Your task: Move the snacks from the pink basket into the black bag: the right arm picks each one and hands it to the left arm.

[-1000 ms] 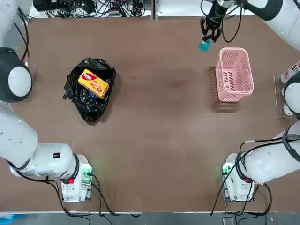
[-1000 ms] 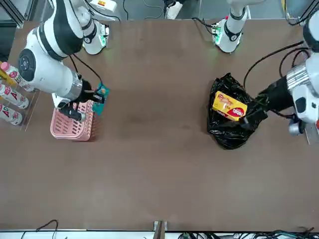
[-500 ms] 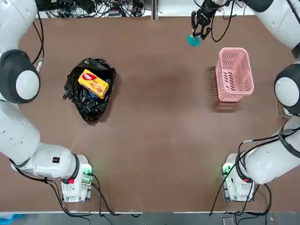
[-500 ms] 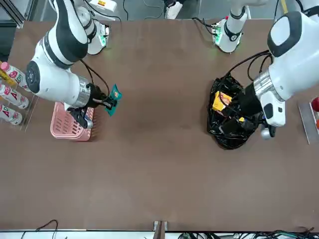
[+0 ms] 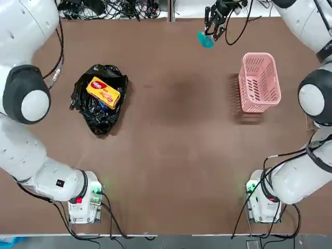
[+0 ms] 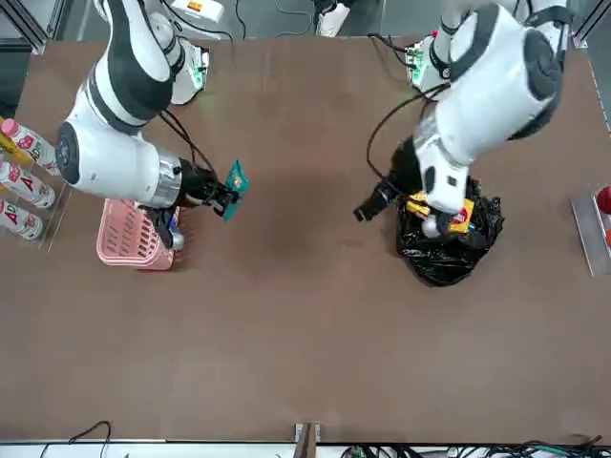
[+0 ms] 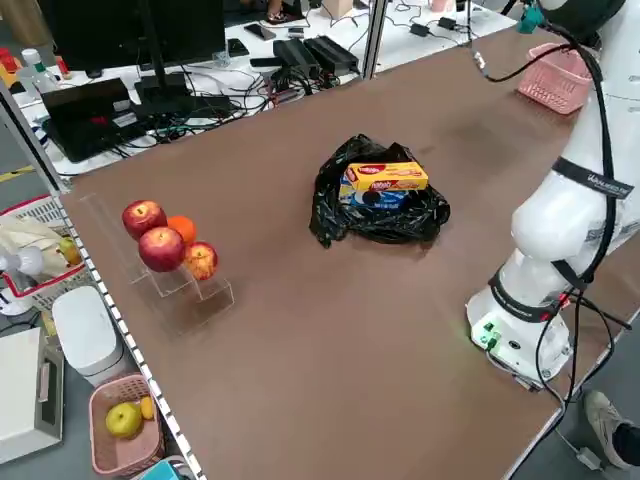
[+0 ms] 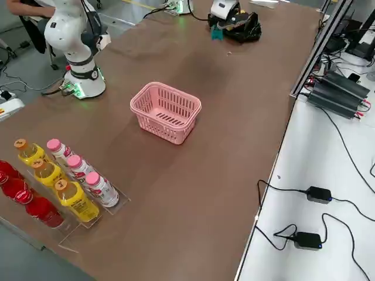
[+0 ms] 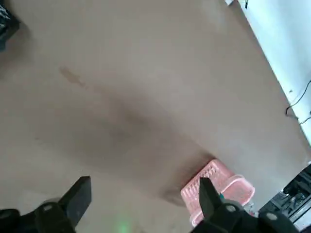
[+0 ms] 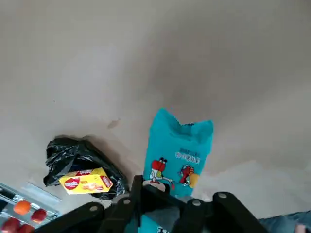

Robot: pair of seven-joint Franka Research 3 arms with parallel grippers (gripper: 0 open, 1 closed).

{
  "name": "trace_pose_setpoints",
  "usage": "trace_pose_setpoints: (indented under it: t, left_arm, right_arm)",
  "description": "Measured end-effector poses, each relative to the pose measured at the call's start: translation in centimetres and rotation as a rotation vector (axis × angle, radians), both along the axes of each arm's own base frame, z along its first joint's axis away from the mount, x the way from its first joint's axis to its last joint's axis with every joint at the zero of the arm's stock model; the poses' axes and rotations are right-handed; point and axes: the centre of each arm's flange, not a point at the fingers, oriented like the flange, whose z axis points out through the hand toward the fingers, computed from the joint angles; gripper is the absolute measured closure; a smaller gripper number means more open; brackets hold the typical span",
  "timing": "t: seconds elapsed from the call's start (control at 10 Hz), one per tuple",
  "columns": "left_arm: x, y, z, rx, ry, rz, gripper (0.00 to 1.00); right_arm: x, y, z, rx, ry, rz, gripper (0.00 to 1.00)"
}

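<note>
While the worktop (image 5: 171, 171) spans both arms, the bag (image 5: 93, 116) lies toward its left edge, with the yellow packet (image 5: 103, 93) and blue packet (image 7: 375, 198) on it. Toward the right edge sits the basket (image 8: 166, 110). Between bag and basket, raised over the worktop's far side, the teal packet (image 10: 177, 150) is gripped at one end by the right fingers (image 10: 163, 194). Its long axis runs outward from them, nearly in line with their reach, so the free end faces the left arm. The left fingers (image 6: 362, 213) are spread with nothing between them, near the bag, pointing toward the right edge. From them the packet lies across toward that edge, well apart; the right arm is the nearer, already holding it. The handover probably turns on bringing the left fingers around that free end, clear of the right ones.
</note>
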Motion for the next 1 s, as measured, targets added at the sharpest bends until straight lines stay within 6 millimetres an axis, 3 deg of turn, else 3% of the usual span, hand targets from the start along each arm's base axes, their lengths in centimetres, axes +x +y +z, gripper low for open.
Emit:
trace_pose_setpoints:
  t: [0.2,0.5,0.8,1.0]
  left_arm:
    - [-1.8,-2.5,0.5,0.003,-0.006,-0.040,0.03]
    - [-6.0,-8.0,0.2,0.054,0.018,-0.087,0.06]
    - [-8.7,-10.5,0.3,0.074,0.024,-0.141,0.09]
    - [-8.9,-10.9,0.4,0.071,0.007,-0.142,0.10]
  right_arm:
    - [0.0,2.6,0.5,0.000,0.026,-0.061,0.97]
    - [0.3,5.2,0.5,0.032,0.090,-0.163,0.97]
    - [0.8,6.9,1.0,0.057,0.131,-0.244,0.97]
    - [0.2,8.9,1.3,0.056,0.145,-0.272,0.97]
